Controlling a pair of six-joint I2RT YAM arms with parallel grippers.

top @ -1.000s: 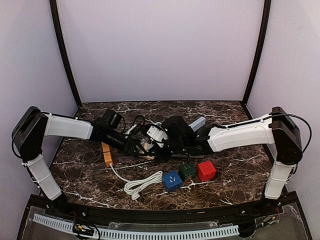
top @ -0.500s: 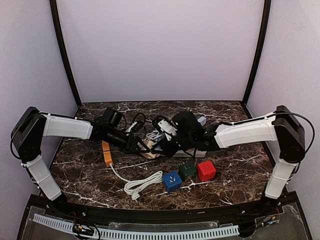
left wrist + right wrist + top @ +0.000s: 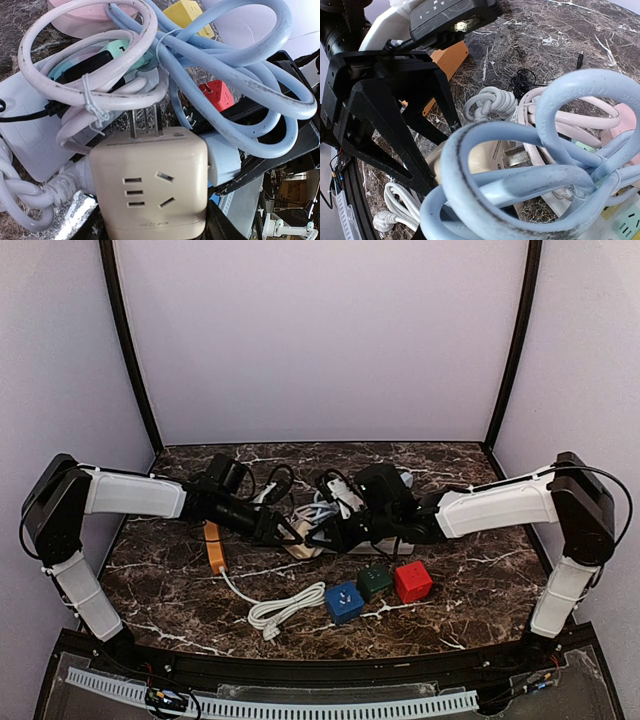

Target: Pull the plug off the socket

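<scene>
The beige plug block (image 3: pixel 152 185) sits mid-table among a heap of cables, just left of centre in the top view (image 3: pixel 299 548). Socket holes show on its face, and three metal prongs (image 3: pixel 145 122) stand bare at its far edge, seated in nothing. The left gripper (image 3: pixel 290 533) reaches in from the left, and its black fingers (image 3: pixel 385 115) straddle the block, clamped on its two sides.

Thick loops of pale-blue cable (image 3: pixel 240 65) lie over and just right of the block, crowding the right wrist view (image 3: pixel 530 135). The right gripper (image 3: pixel 335 532) comes in from the right, close to the left one. Its dark parts flank a pale-blue block (image 3: pixel 222 160) that touches the plug block's right side, but whether its jaws are closed on it cannot be told.

A tied bundle of pinkish-white cable (image 3: pixel 90 90) lies just beyond the prongs, over a white power strip (image 3: pixel 25 140) on the left. A mint adapter (image 3: pixel 132 55) and a yellow cube (image 3: pixel 187 12) lie farther off.

Nearer on the marble table (image 3: pixel 480 590), a blue cube (image 3: pixel 343 601), a green cube (image 3: pixel 375 582) and a red cube (image 3: pixel 412 581) sit in a row. A coiled white cord (image 3: pixel 285 610) lies left of them, and an orange strip (image 3: pixel 213 548) lies farther left.
</scene>
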